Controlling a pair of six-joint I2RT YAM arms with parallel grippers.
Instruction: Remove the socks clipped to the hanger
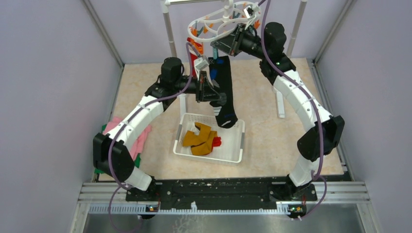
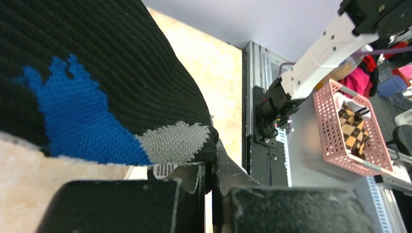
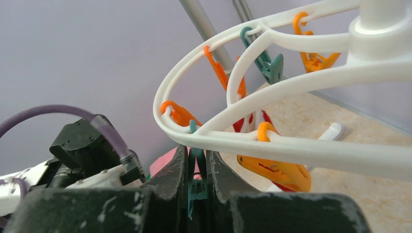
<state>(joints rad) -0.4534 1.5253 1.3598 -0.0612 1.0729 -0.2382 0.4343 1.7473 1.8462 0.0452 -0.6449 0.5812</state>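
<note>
Beige speckled tabletop (image 1: 272, 136) fills the overhead view, boxed in by lavender walls. A white mesh basket (image 1: 234, 150) sits near the middle, holding a mustard-orange sock (image 1: 199, 138) and a red sock (image 1: 216, 141). A pink and green folded cloth (image 1: 145, 136) lies at the table's left edge, partly under your left arm. At the far end, the white oval ring hanger (image 1: 209, 24) hangs from a white pole rack (image 1: 169, 29). The long black sock (image 1: 226, 92) hangs from the hanger's near side, long axis running up and down, its lower end over the basket's far rim. Your left gripper (image 1: 210, 92) meets it partway down. Your right gripper (image 1: 221, 46) is up at the hanger.

From your left wrist, the black knit sock (image 2: 121, 63), with blue and grey patches, drapes across the picture. The left gripper (image 2: 210, 170) is pressed together, pinching the sock partway down. A pink plastic basket (image 2: 335, 126) stands beyond the table's metal rail.

From your right wrist, the hanger ring (image 3: 301, 150) curves overhead with orange clips (image 3: 277, 170) dangling. The right gripper (image 3: 196, 160) squeezes a teal clothespin clip (image 3: 197, 189) between its fingers.
</note>
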